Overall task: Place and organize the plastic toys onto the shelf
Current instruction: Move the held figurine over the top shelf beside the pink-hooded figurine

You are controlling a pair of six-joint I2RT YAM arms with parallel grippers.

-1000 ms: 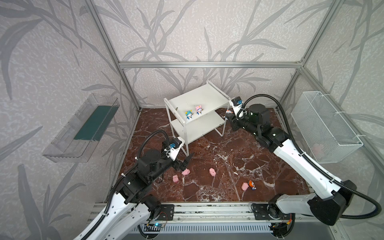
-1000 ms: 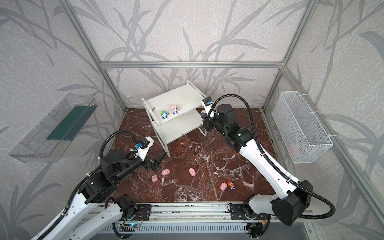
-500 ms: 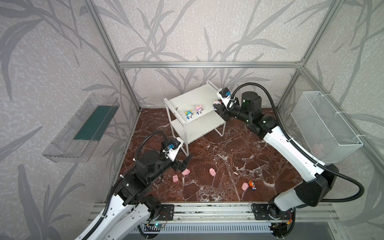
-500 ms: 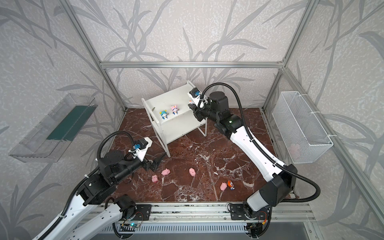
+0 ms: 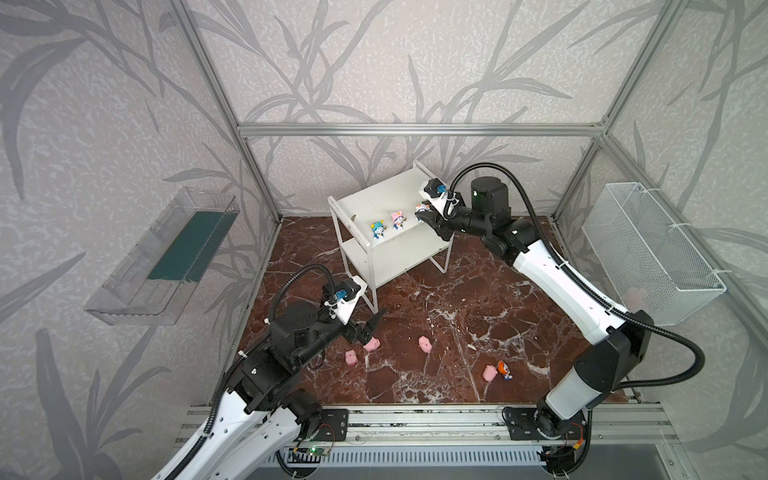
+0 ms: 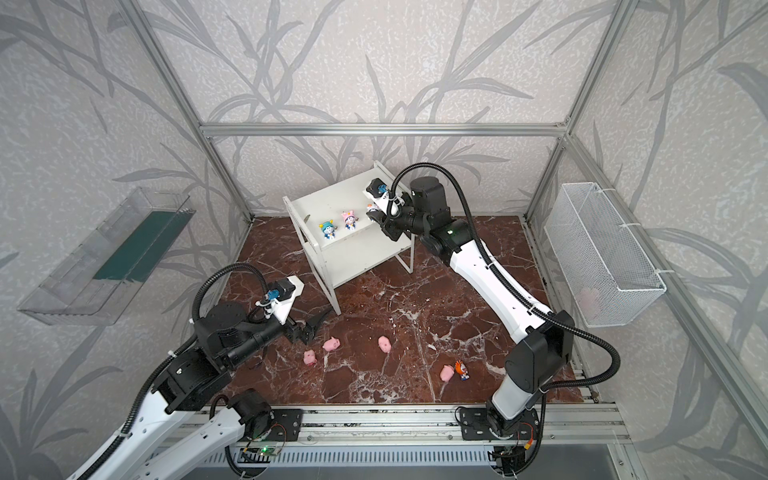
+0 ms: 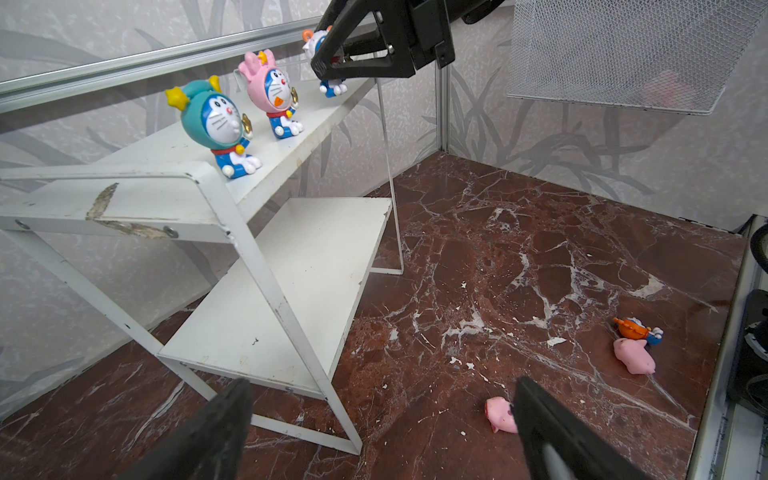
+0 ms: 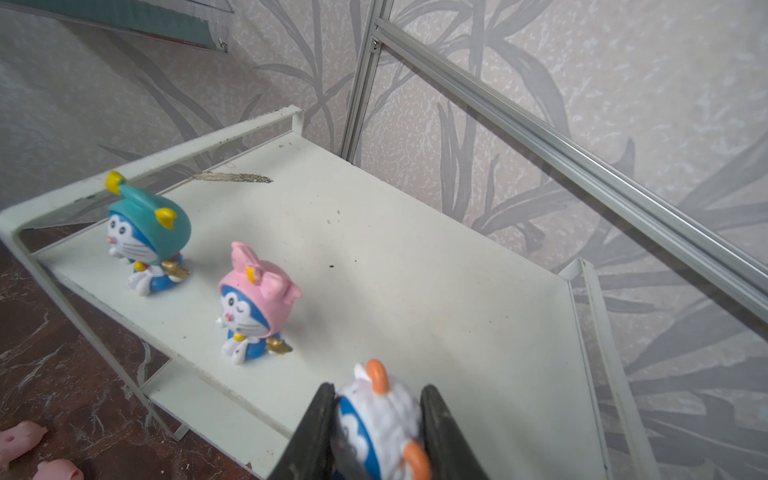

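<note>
Pale walls (image 5: 374, 62) papered with a grey leaf pattern are shown, framed by aluminium profiles (image 5: 415, 129). The bench (image 5: 478, 299) is surfaced in red-brown marble veined with white. A clear plastic tray (image 5: 124, 291) with a dark green panel is mounted on the left wall. A white wire-mesh basket (image 5: 648, 249) is hung on the right wall. The scene is evenly and softly lit.

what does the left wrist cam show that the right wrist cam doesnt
Only the left wrist view: the orange-hat figurine lying on the floor, and the mesh basket. Only the right wrist view: a corner of the green-panel tray. Both: teal-hat figurine and pink-hat figurine upright on the top board of the shelf, white-hat figurine clamped in the jaws of the right gripper.
</note>
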